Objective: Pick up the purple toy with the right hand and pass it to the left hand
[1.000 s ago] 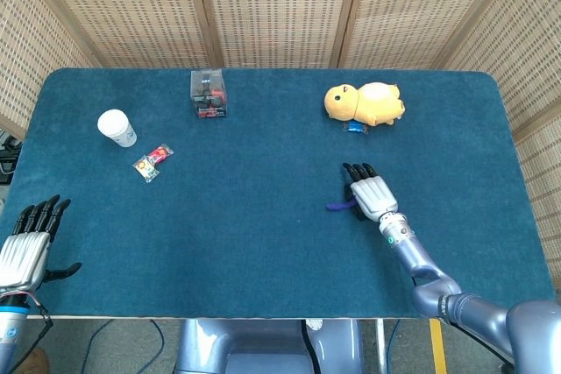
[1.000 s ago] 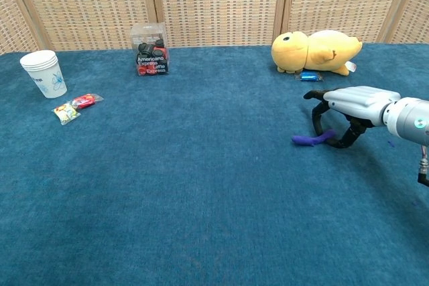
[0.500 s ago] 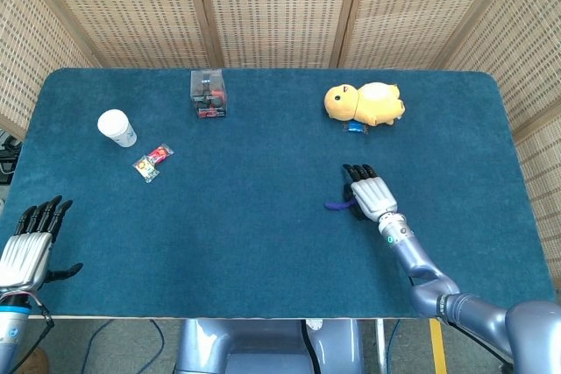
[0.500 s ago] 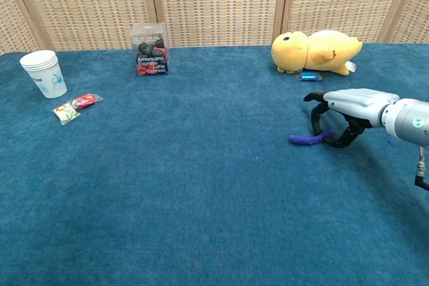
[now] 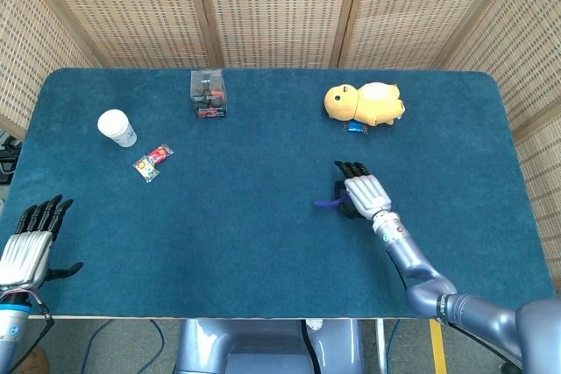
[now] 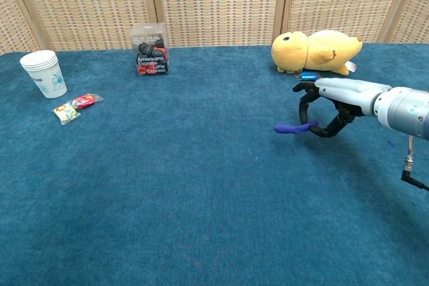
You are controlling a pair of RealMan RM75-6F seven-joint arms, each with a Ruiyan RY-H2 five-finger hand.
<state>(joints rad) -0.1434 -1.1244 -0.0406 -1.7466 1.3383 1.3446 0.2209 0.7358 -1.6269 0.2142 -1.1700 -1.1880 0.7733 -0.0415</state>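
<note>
The purple toy (image 6: 293, 127) is a thin, slightly curved strip. My right hand (image 6: 330, 106) pinches its right end, and the rest sticks out to the left just above the blue cloth. From above, the purple toy (image 5: 325, 204) pokes out left of my right hand (image 5: 360, 192), which hides the pinched end. My left hand (image 5: 30, 246) is held above the table's near left corner with its fingers spread and nothing in it. The chest view does not show it.
A yellow plush duck (image 6: 315, 51) lies behind the right hand, with a small blue item (image 6: 308, 76) in front of it. At the back left are a clear box (image 6: 149, 49), a white paper cup (image 6: 43, 73) and candy packets (image 6: 75, 107). The table (image 5: 219, 243) is covered in blue cloth.
The right hand has moved left and slightly up, carrying the purple toy with it. The left hand has stayed where it was.
</note>
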